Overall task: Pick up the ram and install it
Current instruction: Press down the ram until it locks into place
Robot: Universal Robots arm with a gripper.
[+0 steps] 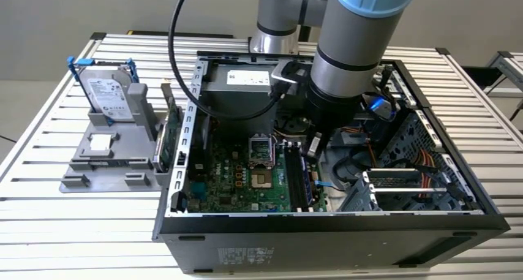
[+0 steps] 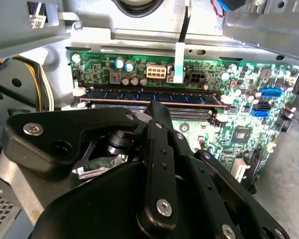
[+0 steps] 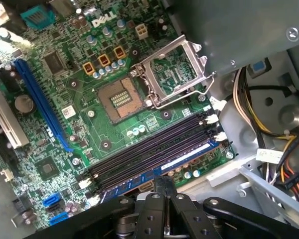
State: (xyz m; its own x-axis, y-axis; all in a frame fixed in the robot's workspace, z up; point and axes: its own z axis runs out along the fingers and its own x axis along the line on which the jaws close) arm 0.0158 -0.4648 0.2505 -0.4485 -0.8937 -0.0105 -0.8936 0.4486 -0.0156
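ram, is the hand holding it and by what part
Cannot be told. The hand meets the ram at its top edge near mid-length; the ram stands upright on the motherboard.

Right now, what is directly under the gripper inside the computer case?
Under the gripper lie the motherboard's memory slots, with the ram seated in the outermost slot. The gripper's body covers the ram's middle part.

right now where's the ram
The ram sits in a memory slot on the motherboard inside the case, just beyond the gripper in the second wrist view.
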